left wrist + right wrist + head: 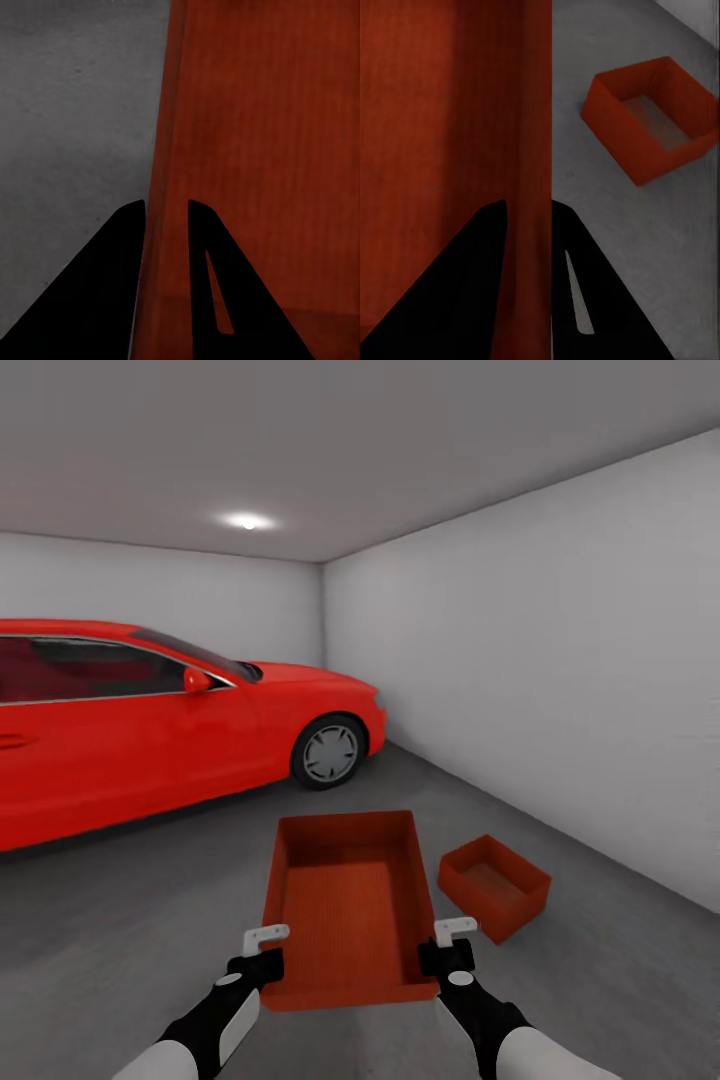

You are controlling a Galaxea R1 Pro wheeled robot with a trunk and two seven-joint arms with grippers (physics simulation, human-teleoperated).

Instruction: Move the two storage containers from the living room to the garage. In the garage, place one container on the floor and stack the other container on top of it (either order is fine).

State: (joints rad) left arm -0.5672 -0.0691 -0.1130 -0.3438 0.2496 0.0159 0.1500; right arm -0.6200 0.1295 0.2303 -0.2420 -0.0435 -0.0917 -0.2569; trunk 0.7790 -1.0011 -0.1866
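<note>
I am in the garage, holding one orange-red storage container (345, 900) level above the dark concrete floor (120, 920). My left gripper (262, 950) is shut on its left wall (161, 225); my right gripper (447, 945) is shut on its right wall (534, 225). The held container is empty. The other storage container (494, 886) rests on the floor just right of and beyond the held one, turned at an angle and also empty. It appears again in the right wrist view (656, 120), apart from the held bin.
A red car (150, 720) stands at the left, its front wheel (328, 752) a little beyond the held bin. A white wall (560, 660) runs along the right, close behind the floor container. Open concrete lies between the car and that wall.
</note>
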